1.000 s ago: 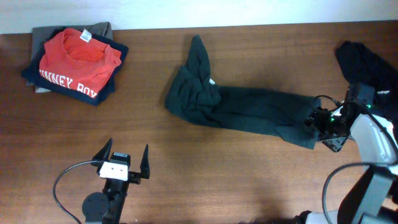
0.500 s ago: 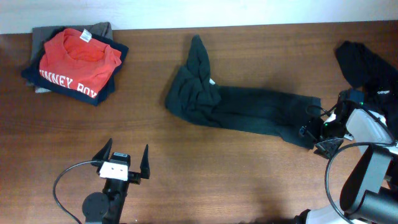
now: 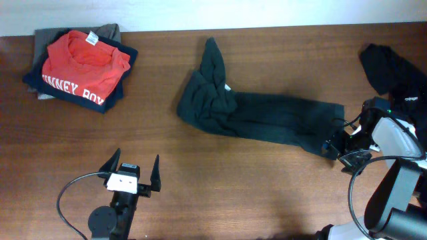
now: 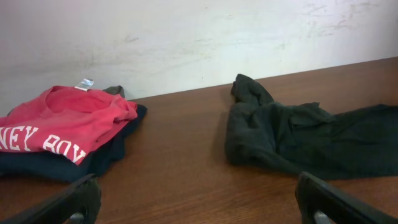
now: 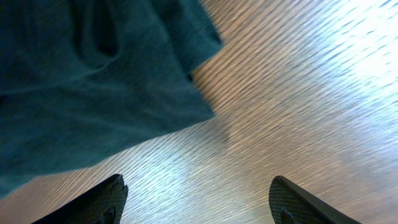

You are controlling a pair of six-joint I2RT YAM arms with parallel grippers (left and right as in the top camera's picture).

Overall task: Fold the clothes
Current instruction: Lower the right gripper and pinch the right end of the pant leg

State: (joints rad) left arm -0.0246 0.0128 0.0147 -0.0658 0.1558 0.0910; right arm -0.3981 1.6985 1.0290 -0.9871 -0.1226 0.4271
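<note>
A dark green garment (image 3: 253, 112) lies crumpled and stretched across the middle of the table; it also shows in the left wrist view (image 4: 292, 134) and the right wrist view (image 5: 81, 93). My right gripper (image 3: 338, 149) is open and empty at the garment's right end, just off its corner. My left gripper (image 3: 133, 175) is open and empty near the front edge at the left, well away from the garment. A folded stack topped by a red shirt (image 3: 81, 61) sits at the back left.
A black garment (image 3: 392, 70) lies in a heap at the back right. A black cable (image 3: 70, 200) loops beside the left arm. The folded stack also shows in the left wrist view (image 4: 62, 127), with the white wall behind.
My right gripper has shifted toward the front along the garment's right end. The garment's right edge has barely moved. The left arm has not moved.
</note>
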